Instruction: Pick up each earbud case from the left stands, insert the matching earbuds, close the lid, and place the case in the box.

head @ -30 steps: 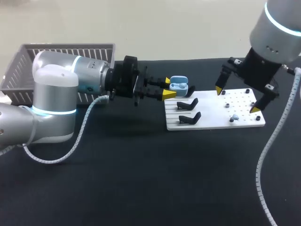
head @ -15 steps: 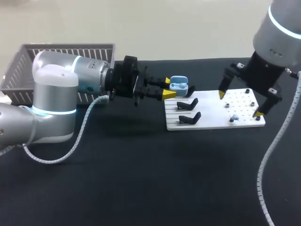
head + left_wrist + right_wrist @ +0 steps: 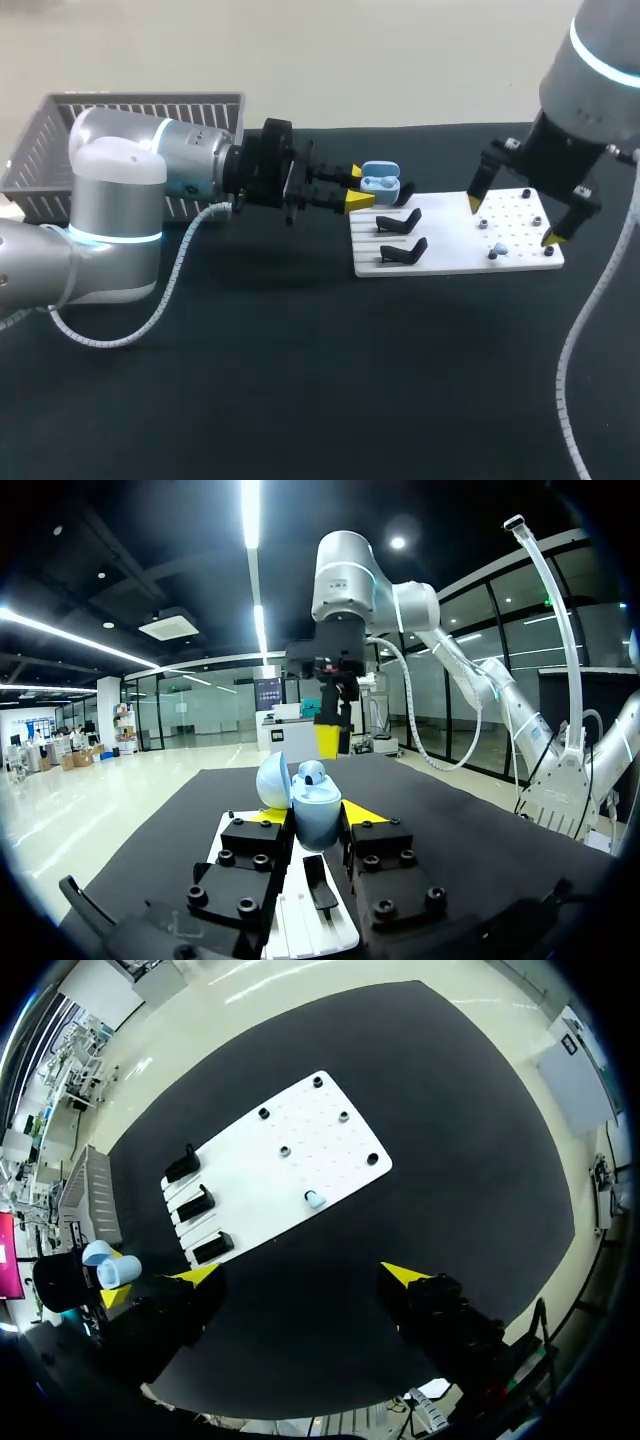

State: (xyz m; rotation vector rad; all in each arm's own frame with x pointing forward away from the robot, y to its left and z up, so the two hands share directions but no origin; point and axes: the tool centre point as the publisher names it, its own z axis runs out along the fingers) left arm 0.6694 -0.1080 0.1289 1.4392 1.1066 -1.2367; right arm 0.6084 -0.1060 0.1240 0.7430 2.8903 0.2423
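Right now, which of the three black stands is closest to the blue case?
The rear stand, at the board's far edge: the case in the left gripper is right beside it; the other two sit farther off.

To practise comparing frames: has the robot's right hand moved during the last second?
Yes. The right hand has drifted slightly to the right over the white board, toward the board's right edge.

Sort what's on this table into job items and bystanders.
Job: light blue open earbud case in left claw; loose light blue earbud on white perforated board; black stands; grey slatted basket; open right claw.
Bystanders: small black pegs; black table cover.
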